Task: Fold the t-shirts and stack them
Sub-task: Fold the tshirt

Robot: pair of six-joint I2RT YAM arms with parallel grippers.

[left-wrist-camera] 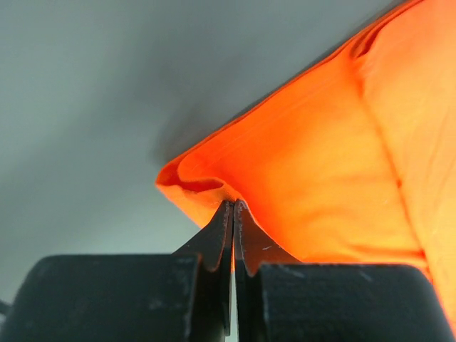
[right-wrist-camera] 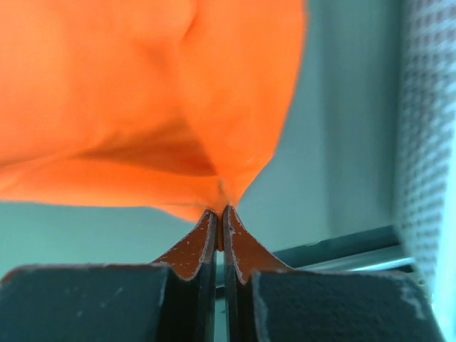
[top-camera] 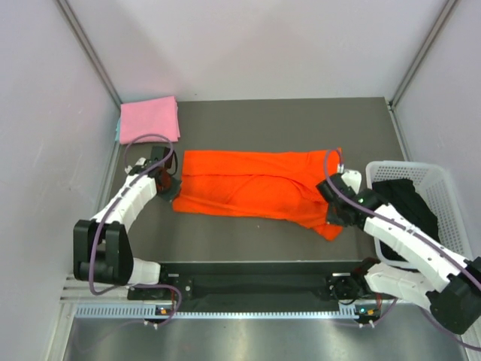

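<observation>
The orange-red t-shirt (top-camera: 252, 192) lies spread across the middle of the dark table, partly folded into a long band. My left gripper (top-camera: 171, 189) is shut on its near left corner (left-wrist-camera: 206, 189), with cloth pinched between the fingertips. At the near right corner (right-wrist-camera: 228, 187) my right gripper (top-camera: 333, 218) is shut on the cloth as well. The light pink t-shirt (top-camera: 150, 120) lies folded flat at the table's far left corner, apart from both grippers.
A white lattice basket (top-camera: 432, 184) with dark cloth inside stands at the right edge, close behind my right arm. Pale walls enclose the table on three sides. The arms' base rail (top-camera: 248, 286) runs along the near edge.
</observation>
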